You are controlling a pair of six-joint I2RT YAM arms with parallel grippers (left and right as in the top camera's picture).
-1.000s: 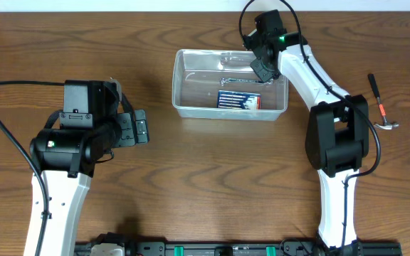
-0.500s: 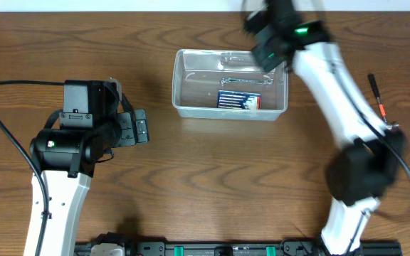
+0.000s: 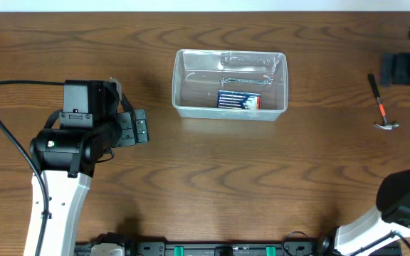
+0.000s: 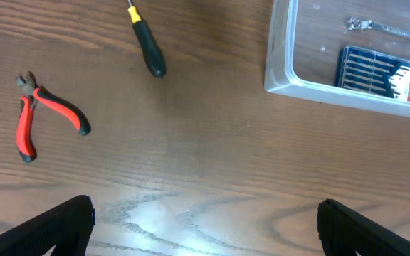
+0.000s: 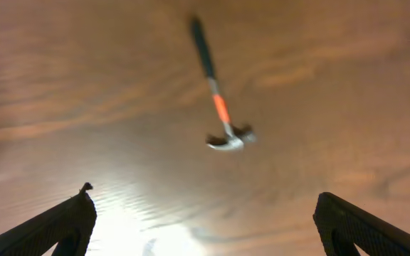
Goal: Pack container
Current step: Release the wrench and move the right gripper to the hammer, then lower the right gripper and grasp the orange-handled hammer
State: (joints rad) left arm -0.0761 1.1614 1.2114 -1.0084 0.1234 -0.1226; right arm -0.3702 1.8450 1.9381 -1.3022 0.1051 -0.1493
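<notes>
You had a varnished wood table (image 3: 212, 178), smooth-grained and glaring glossy under the wrist cameras. The container (image 3: 176, 85) was clear, shiny plastic, and the wrench (image 4: 386, 28) inside it was bright metal. The hammer (image 5: 219, 107) showed a polished metal head (blurred), and the pliers (image 4: 34, 96) had matt, rubbery-looking grips.

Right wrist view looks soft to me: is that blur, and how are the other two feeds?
Right wrist: blurred throughout, the hammer smeared, white glare on the table low in frame. Left wrist: sharp, pliers crisp, mild sheen on the wood. Overhead: sharp and evenly lit, only the right arm at the edge is blurred.
</notes>
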